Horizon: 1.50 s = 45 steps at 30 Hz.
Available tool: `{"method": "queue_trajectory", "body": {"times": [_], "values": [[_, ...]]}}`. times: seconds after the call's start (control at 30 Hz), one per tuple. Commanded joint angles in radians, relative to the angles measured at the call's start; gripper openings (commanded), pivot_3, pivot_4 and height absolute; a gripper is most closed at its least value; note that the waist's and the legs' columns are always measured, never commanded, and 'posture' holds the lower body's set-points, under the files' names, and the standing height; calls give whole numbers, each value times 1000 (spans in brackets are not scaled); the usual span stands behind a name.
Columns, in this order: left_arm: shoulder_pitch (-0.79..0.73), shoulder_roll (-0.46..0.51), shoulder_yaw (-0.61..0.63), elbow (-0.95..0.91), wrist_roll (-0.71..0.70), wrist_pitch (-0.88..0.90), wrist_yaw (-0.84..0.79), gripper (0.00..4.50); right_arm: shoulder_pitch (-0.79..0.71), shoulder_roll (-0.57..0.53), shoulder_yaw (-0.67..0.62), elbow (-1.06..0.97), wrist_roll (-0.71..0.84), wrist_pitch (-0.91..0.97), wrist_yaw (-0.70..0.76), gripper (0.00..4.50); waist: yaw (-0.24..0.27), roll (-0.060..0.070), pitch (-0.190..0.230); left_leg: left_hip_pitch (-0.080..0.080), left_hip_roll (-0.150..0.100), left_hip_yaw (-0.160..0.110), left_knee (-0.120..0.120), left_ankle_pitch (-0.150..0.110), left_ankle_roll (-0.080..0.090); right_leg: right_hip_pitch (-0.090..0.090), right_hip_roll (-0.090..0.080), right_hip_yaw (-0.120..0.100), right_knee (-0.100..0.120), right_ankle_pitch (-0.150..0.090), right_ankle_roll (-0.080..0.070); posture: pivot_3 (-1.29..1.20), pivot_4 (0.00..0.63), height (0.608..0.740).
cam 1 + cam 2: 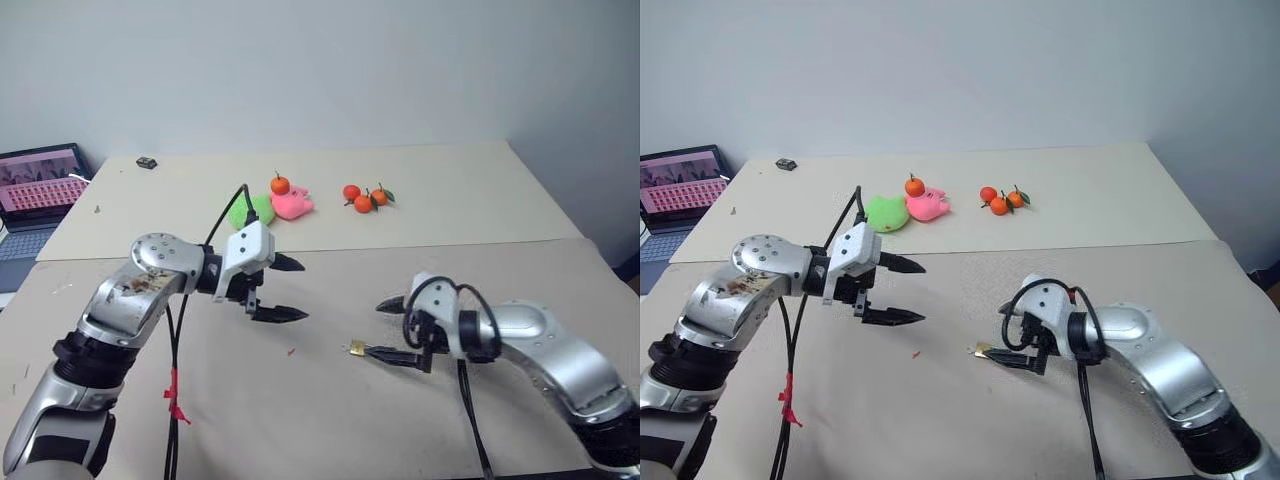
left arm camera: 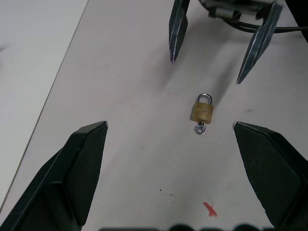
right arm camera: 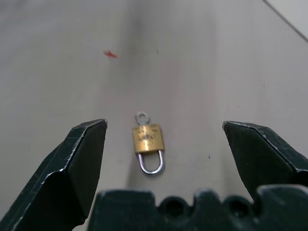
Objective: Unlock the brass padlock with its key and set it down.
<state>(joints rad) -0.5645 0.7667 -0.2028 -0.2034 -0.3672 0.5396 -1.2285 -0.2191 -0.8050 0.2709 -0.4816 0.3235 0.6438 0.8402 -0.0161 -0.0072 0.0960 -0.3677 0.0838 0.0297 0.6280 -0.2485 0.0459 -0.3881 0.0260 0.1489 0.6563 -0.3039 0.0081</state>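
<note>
Two pincers hang apart over the counter (image 1: 480, 200) in the head view, left pincer (image 1: 285, 290) high, right pincer (image 1: 392, 328) just beside the brass padlock (image 1: 356, 348). In the left wrist view the padlock lies flat with its key (image 2: 199, 128) inserted, and in the right wrist view it sits between the spread fingers, so a clumsy closing could skid so tiny a lock away or jam the key.

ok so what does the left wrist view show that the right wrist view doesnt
Left wrist view: the right gripper, open, beyond the brass padlock, plus more of the seam where the beige table meets a paler surface.

Right wrist view: that gripper's own black fingers flanking the padlock from the shackle end.

Both: the padlock lying flat on the table, shackle closed, the key in its base, a small red mark nearby, untouched by any finger.
</note>
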Motion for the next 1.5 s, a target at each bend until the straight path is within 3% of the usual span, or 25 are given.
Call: {"method": "queue_trajectory", "body": {"times": [0.03, 0.73, 0.87, 1.1, 1.4, 1.5], "values": [[-24, 12, 6, 0, 18, -25, -5, 4436, -14, 41, 44, 56, -88, -94, -23, 4500, 0, 1, 0, 0, 0, 0, 0, 0, 0, -1, 0, 0, 0, 0, 0, 0, 150, 660], [-14, 36, 14, 41, 41, -56, -24, 4436, 24, 122, 97, 93, -163, -112, 6, 4500, 3, 5, -3, 0, 0, 0, 1, -1, 1, 0, 0, 0, 1, 0, 0, 0, 150, 660], [-27, 46, 14, 46, 43, -55, -34, 4500, 28, 130, 105, 108, -174, -110, 3, 3427, 2, 5, -3, 0, 0, 0, 0, -1, 1, 0, 0, 0, 1, 0, 0, 0, 150, 660], [-45, 27, 23, 60, 32, -40, -33, 4500, 17, 124, 100, 115, -191, -107, 12, 965, 3, 5, -3, 0, 0, 0, 1, -1, 1, 0, 0, 0, 2, 0, 0, 0, 150, 660], [-58, -53, 76, 36, -83, 121, 35, 4500, -41, 103, 60, 84, -199, -103, 10, 908, 3, 6, -4, 0, 0, -1, 2, -1, 1, 0, 0, 0, 2, 0, 0, 0, 150, 660], [-50, -110, 113, 29, -187, 308, 110, 4500, -138, 100, 38, 90, -285, -228, -37, 908, -2, 6, -4, -1, 0, -1, 2, -1, 1, 0, 1, 0, 2, 0, 0, 0, 150, 660]]}}
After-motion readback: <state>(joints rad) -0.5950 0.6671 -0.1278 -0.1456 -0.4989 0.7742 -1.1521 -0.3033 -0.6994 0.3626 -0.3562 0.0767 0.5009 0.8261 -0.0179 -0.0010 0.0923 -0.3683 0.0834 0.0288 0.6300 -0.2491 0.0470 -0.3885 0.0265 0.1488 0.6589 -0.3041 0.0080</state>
